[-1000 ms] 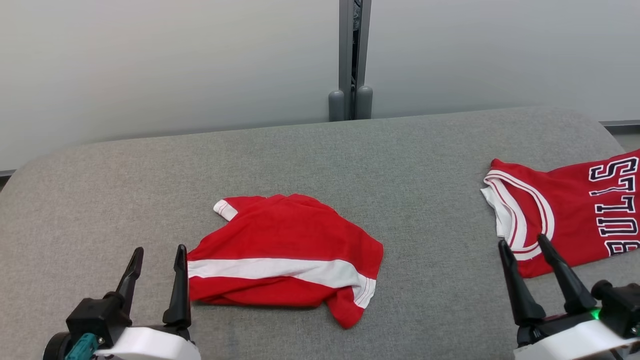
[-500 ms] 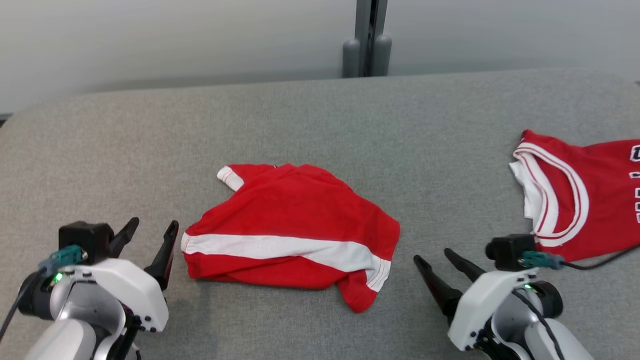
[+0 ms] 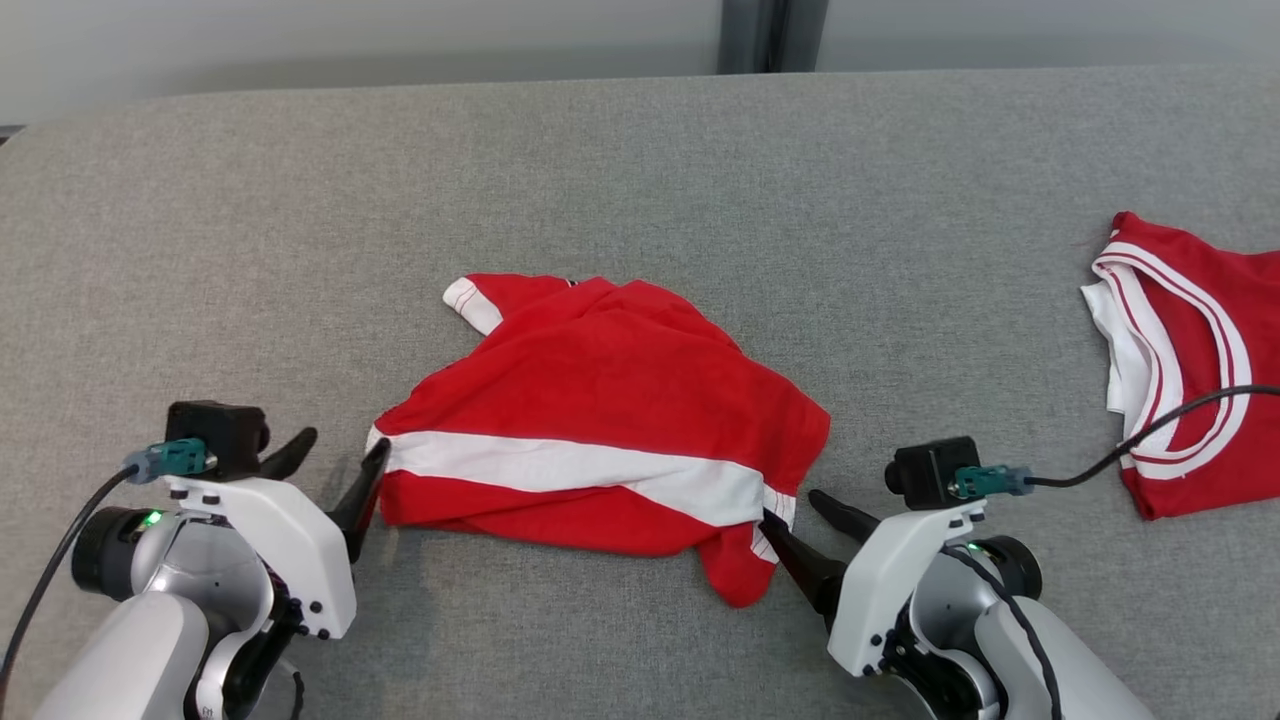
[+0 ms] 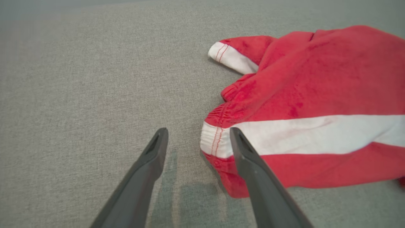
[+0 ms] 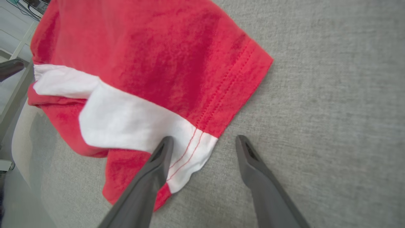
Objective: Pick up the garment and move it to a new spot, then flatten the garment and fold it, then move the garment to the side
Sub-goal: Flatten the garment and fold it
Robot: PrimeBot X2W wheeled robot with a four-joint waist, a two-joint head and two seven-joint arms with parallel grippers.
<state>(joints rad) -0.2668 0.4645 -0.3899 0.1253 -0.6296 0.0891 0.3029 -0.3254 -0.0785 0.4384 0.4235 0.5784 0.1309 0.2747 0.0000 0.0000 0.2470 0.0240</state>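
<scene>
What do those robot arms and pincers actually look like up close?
Each arm's shell is pale grey and white, rounded like moulded plastic. The left gripper and right gripper each have two long, tapering dark fingers. On each wrist sits a small black box with a teal plug and a black cable; a green light glows nearby.

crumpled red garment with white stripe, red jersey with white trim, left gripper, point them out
crumpled red garment (image 3: 610,390): head view, red middle
red jersey (image 3: 1180,340): head view, inside collar trim
left gripper (image 3: 342,443): head view, between fingertips
</scene>
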